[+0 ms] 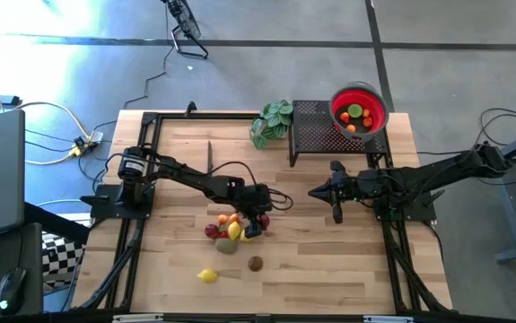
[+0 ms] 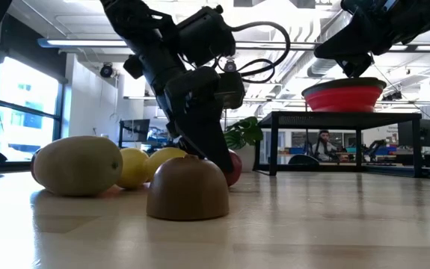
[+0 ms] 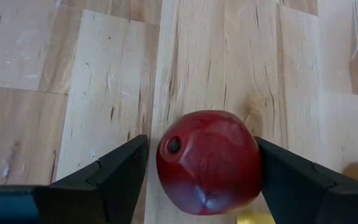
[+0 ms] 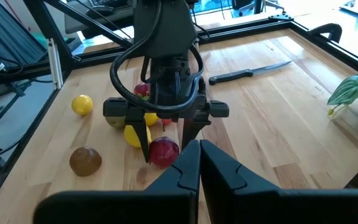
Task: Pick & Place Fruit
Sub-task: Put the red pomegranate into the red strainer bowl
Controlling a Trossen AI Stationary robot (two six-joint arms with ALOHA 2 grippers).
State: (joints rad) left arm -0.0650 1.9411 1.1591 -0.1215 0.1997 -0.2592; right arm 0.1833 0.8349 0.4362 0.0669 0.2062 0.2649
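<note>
Several small toy fruits lie in a pile [image 1: 229, 229] on the wooden table, with a yellow one [image 1: 207, 275] and a brown one [image 1: 255, 263] apart toward the near edge. My left gripper [image 3: 201, 139] slants down at the pile's right end, open, one finger on each side of a red fruit [image 3: 208, 162] that rests on the table. My right gripper [image 1: 316, 191] hangs shut in the air right of centre, holding nothing. A red bowl [image 1: 338, 100] with a few fruits in it stands on a black rack [image 1: 316, 135] at the far right. My left gripper's fingers flank the red fruit, slanting down from the table's left. One finger [image 3: 278, 168] meets the fruit's outline. A strip of table shows between the other finger [image 3: 126, 165] and the fruit. Whether either finger touches it, I cannot tell.
A green leafy plant [image 1: 273, 123] stands left of the rack. A black-handled knife [image 1: 210, 154] lies on the table toward the far edge. A black frame runs along the table's left and right sides. Bare wood lies between the pile and the rack.
</note>
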